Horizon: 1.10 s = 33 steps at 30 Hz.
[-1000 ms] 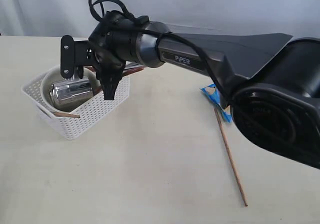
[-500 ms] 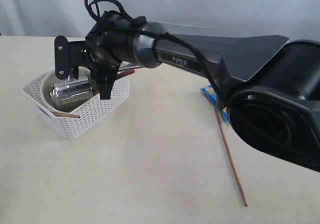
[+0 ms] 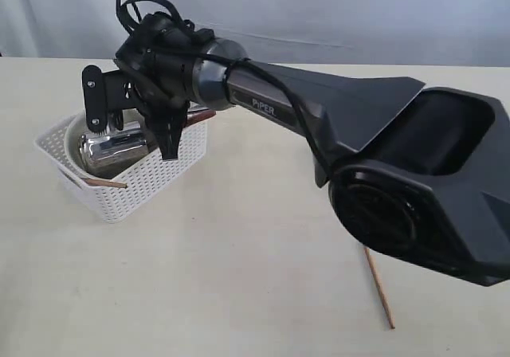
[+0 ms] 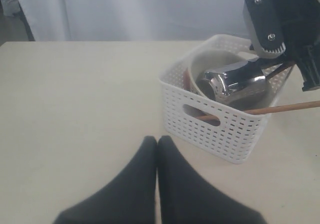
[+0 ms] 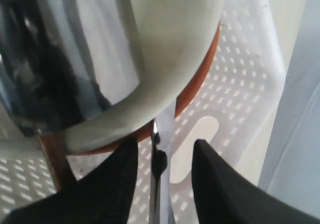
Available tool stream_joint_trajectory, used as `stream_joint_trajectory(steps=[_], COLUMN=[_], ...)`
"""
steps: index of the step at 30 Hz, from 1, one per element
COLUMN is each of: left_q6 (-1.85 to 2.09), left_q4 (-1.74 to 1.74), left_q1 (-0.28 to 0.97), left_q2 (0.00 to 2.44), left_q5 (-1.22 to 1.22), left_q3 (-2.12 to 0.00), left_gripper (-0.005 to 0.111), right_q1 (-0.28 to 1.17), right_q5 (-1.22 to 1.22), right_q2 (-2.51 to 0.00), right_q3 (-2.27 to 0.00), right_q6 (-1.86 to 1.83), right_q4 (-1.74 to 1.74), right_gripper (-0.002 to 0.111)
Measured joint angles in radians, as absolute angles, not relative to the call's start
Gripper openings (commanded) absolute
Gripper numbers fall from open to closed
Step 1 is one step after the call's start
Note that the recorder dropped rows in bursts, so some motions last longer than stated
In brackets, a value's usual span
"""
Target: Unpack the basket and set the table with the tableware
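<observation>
Exterior view: the right arm (image 3: 382,150) filled the near right of the frame and cut off all but the lower end of a loose chopstick (image 3: 380,293) lying toward the near right corner of the table (image 3: 239,293). The basket (image 3: 135,183) stood toward the far left corner. It held the bowl (image 3: 74,131), with the steel cup (image 3: 115,150) on its side inside it. A second chopstick (image 3: 102,182) poked out over the near rim. The right gripper (image 3: 131,134) hung over the basket, and its wrist hid the far wall.

The right wrist view showed that gripper's jaws. They stood about a third open, with the fingers (image 5: 115,184) either side of a slim steel piece (image 5: 162,134). This was probably a knife or fork handle, but it was too blurred to name. A gap showed on each side, so nothing was clamped. This view also showed the rim of the reddish-brown plate (image 5: 202,79) under the bowl, which the exterior view did not make out.

The left wrist view showed the left gripper (image 4: 156,146) closed tip to tip and empty, over bare table apart from the basket.
</observation>
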State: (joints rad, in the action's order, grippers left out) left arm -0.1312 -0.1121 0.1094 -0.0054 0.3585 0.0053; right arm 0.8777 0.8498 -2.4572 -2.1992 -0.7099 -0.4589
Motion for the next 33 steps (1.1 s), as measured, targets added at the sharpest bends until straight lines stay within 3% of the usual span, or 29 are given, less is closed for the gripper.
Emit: stream_joint_trajectory(steps=[6,10,13,33], left_q6=[-0.131,-0.131,-0.131,-0.131], left_q4=[-0.112,-0.112,-0.112,-0.112], left_q1=[0.109,0.109,0.109,0.109], left_q2=[-0.005,-0.005,-0.005,-0.005], left_q5=[0.359,0.359,0.359,0.359], left_q3=[0.005,0.005,0.005,0.005], left_gripper=[0.000,0.000,0.000,0.000], right_q1=[0.874,0.870,0.870,0.890], right_q5=[0.849,0.847,0.854,0.867], right_q2=[-2.495,-2.499,-2.505,-2.505], right_q3=[-2.243,-2.243,-2.243,-2.243], right_q6=[-0.713,-0.713,-0.713,-0.713], right_q4=[-0.459,-0.462,-0.473,-0.507], right_gripper=[0.034,0.010,0.001,0.000])
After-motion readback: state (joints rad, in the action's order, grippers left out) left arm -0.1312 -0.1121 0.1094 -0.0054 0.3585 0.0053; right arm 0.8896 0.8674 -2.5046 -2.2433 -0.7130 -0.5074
